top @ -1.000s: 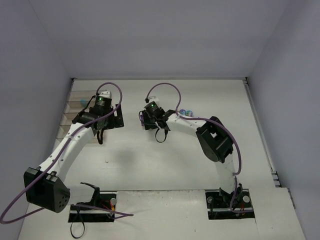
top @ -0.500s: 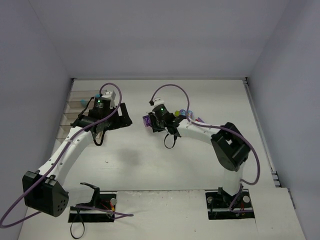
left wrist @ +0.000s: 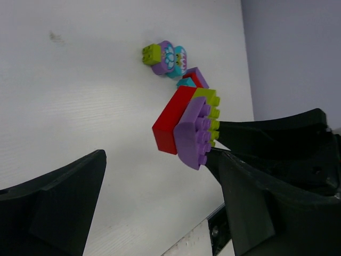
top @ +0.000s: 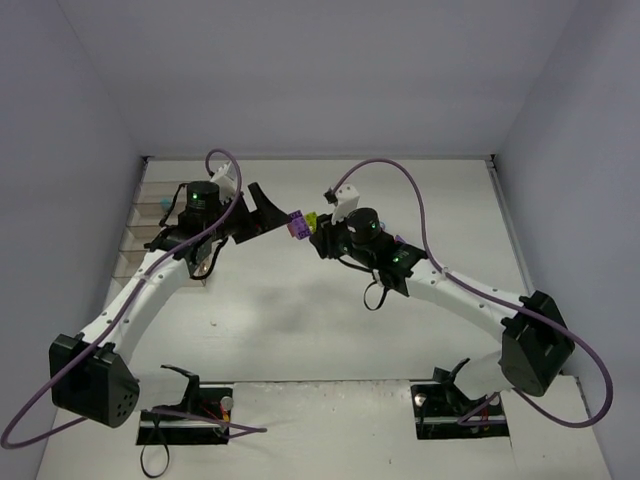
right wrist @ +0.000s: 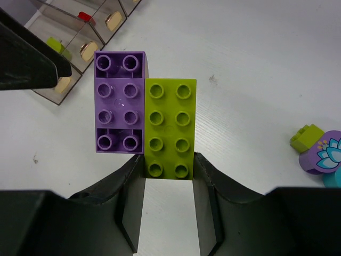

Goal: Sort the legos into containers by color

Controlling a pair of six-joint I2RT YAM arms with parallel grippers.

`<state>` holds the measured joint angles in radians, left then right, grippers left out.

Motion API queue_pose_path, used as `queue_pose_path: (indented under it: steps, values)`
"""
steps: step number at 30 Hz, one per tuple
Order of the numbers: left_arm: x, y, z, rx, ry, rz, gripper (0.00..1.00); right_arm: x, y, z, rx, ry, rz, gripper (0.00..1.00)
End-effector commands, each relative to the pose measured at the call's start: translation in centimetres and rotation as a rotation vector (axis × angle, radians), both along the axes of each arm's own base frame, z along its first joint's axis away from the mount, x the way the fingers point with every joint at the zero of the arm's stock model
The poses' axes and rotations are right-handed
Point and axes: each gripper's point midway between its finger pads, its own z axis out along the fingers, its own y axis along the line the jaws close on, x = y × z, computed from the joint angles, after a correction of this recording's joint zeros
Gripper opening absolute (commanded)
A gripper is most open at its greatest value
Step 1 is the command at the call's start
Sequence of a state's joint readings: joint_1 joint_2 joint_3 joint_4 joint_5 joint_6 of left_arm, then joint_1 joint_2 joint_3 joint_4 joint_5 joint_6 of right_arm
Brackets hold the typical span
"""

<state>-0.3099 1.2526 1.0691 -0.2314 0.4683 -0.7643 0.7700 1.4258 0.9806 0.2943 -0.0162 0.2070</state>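
Swinging away from the loose legos (left wrist: 165, 56), your right hand (right wrist: 168, 162) is gripping a purple-lime-red stack (left wrist: 186, 125), presenting it just ahead of the left hand (top: 268, 212), which is standing open for separation.

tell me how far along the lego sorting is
Early. Done: the containers show one red brick and one lime brick inside. In hand: the right gripper clamps a stuck-together purple, lime and red stack, with the open left gripper beside it, apparently to pull it apart. Left: that stack plus the loose cluster of lime, purple and cyan pieces on the table.
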Motion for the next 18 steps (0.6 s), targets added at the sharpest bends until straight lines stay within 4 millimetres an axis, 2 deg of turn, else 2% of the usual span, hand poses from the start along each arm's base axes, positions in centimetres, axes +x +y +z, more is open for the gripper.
queue_pose_path:
  steps: [1,11,14,18]
  values:
    - [0.6,-2.3,4.9,-0.125,-0.138,-0.07,0.79,0.4,0.0,4.3,0.098,-0.102,0.011,0.0]
    - [1.1,-4.5,3.6,-0.117,-0.124,-0.108,0.79,0.1,0.2,5.9,0.133,-0.124,0.038,0.0]
    - [1.2,-4.8,2.9,-0.108,-0.107,-0.107,0.79,0.1,0.2,5.8,0.132,-0.122,0.04,0.0]
    - [1.4,-5.0,2.9,-0.113,-0.109,-0.105,0.79,-0.1,0.3,5.8,0.138,-0.115,0.047,0.0]
